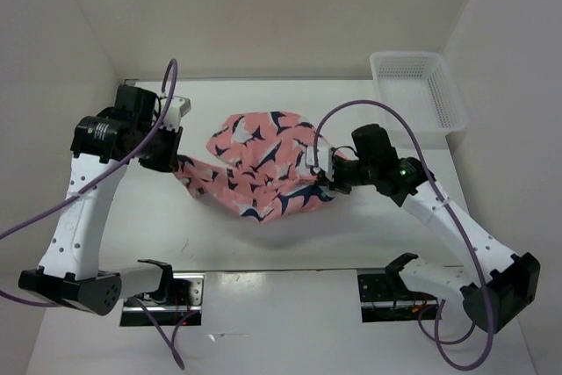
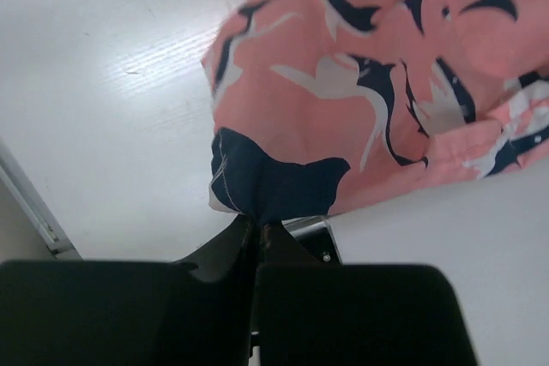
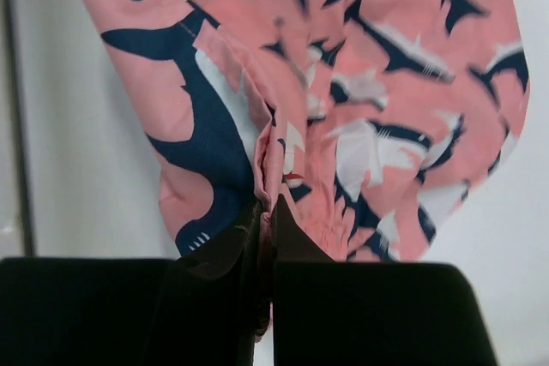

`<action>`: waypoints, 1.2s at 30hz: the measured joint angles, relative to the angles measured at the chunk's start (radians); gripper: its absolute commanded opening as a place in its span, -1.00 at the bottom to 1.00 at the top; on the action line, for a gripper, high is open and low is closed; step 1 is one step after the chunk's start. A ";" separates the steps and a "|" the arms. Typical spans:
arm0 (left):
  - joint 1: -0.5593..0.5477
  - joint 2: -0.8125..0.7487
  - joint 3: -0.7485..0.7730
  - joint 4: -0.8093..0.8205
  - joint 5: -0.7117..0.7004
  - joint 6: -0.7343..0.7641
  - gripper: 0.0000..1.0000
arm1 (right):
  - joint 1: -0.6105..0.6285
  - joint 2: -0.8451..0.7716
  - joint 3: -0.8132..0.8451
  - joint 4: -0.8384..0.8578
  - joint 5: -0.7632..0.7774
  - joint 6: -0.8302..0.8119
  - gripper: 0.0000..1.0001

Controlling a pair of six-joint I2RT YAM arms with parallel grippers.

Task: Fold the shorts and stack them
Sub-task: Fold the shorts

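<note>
Shorts: the shorts [image 1: 259, 164] are hanging in a bunched spread between the two arms, over the middle of the desk [image 1: 263, 248]. The salmon-pink cloth with its navy and white print is sagging toward the near side. I cannot tell whether the lowest fold is touching the desk.

Left pincer: the left pincer [image 1: 176, 161] is gripping the left end of the shorts. In its wrist view the jaws are showing only a thin slit, biting on a navy patch of the hem, and the cloth is fanning away to the upper right.

Right pincer: the right pincer [image 1: 325, 178] is clamping the right edge of the shorts. In its wrist view the jaws are pressing together on a gathered pleat, and the fabric is spreading wide beyond the tips.

Left arm: it is reaching along the left side of the desk, its wrist turning in toward the cloth.

Right arm: it is stretching from the near right corner toward the middle.

Basket: a white mesh basket [image 1: 417, 90] is sitting at the far right corner of the desk, well apart from the shorts.

Cables: a purple cable [image 1: 162, 85] is looping over the left arm, and another is arching over the right.
</note>
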 measured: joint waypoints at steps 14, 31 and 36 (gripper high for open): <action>0.063 0.421 0.418 0.122 0.050 0.000 -1.00 | 0.069 0.276 0.143 0.400 0.168 0.141 -1.00; 0.197 0.588 1.378 0.461 -0.050 0.000 -1.00 | -0.093 0.764 1.500 0.474 0.517 0.389 -1.00; 0.197 0.512 1.390 0.386 -0.028 0.000 -1.00 | -0.058 0.592 1.192 0.460 0.487 0.383 -1.00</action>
